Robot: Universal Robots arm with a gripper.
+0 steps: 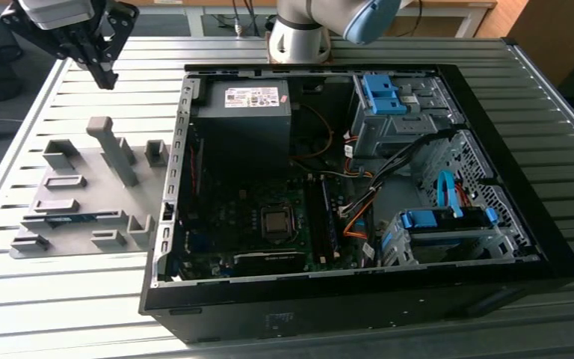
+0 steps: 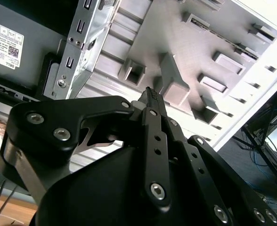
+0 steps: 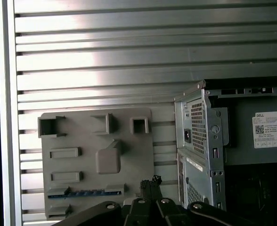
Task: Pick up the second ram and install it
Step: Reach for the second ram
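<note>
"Where did the second ram (image 1: 69, 219) sit?"

"Lower left of the exterior view, on edge in the grey fixture (image 1: 93, 173), long axis running left to right across the frame."

"And your claw (image 1: 105, 78)?"

"Upper left, well apart from it. My fingers were pinched together on nothing."

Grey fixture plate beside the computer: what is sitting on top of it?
A blue-green RAM stick stands on edge in a slot of the grey fixture plate, among grey blocks. Its lower edge is hidden inside the slot.
</note>
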